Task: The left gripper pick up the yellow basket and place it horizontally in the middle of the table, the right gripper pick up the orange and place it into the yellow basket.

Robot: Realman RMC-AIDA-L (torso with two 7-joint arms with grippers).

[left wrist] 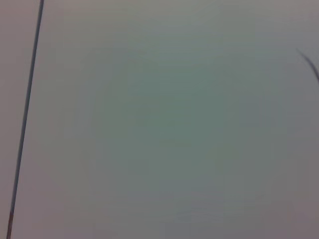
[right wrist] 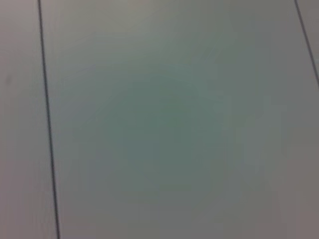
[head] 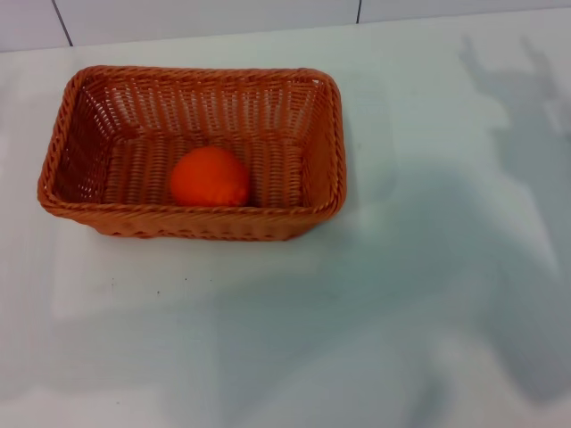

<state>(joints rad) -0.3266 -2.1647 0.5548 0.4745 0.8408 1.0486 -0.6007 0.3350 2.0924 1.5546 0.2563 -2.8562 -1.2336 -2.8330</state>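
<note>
Looking for the left hand gives nothing: it does not appear in any view, so whether it is open or closed cannot be told. The right hand is open. Both wrist views show only a pale flat surface crossed by thin dark lines. In the head view the orange-brown basket (head: 192,152) sits on the white desk (head: 375,294), lying lengthwise across the view on the robot's left half. The orange (head: 210,176) rests inside it on the woven floor, close to the near wall.
</note>
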